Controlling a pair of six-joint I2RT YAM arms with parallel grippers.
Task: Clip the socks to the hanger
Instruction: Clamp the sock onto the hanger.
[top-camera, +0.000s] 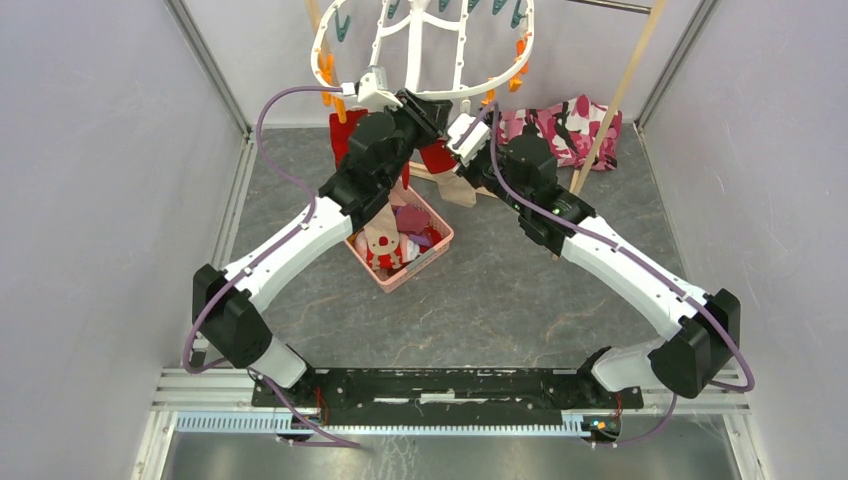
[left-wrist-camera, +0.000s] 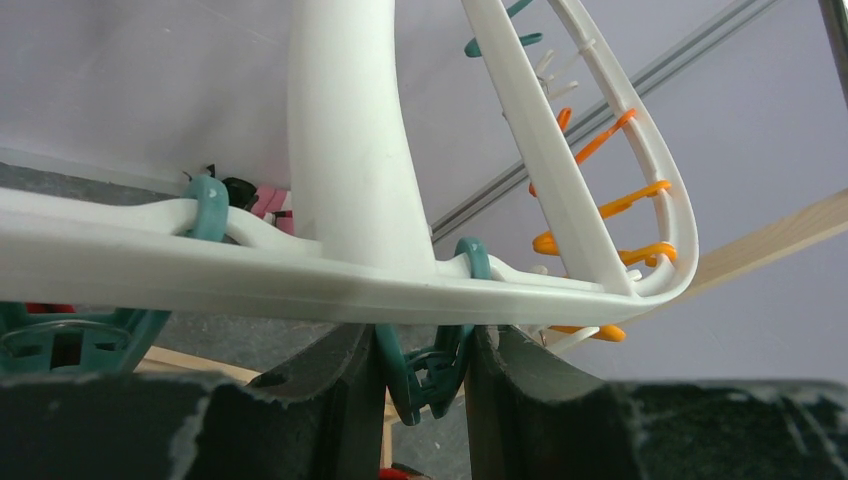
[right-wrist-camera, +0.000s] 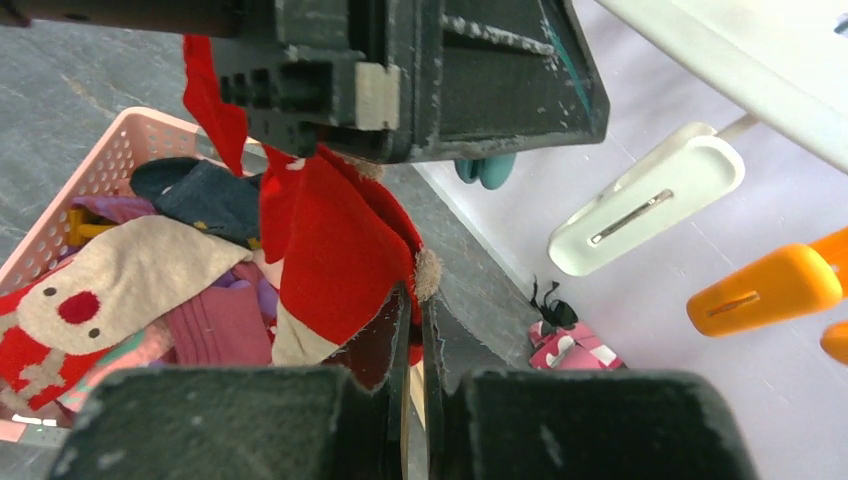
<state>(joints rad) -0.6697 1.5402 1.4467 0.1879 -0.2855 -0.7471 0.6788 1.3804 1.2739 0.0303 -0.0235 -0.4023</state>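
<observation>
Right gripper (right-wrist-camera: 417, 330) pinches the soft, floppy red sock (right-wrist-camera: 330, 240) by its edge, and left gripper (left-wrist-camera: 420, 350) squeezes a teal peg (left-wrist-camera: 428, 388) between its fingers (left-wrist-camera: 310, 410).

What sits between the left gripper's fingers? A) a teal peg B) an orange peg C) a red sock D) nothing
A: the left wrist view shows the left gripper closed around a teal peg under the hanger; the right gripper pinches the red sock.
</observation>
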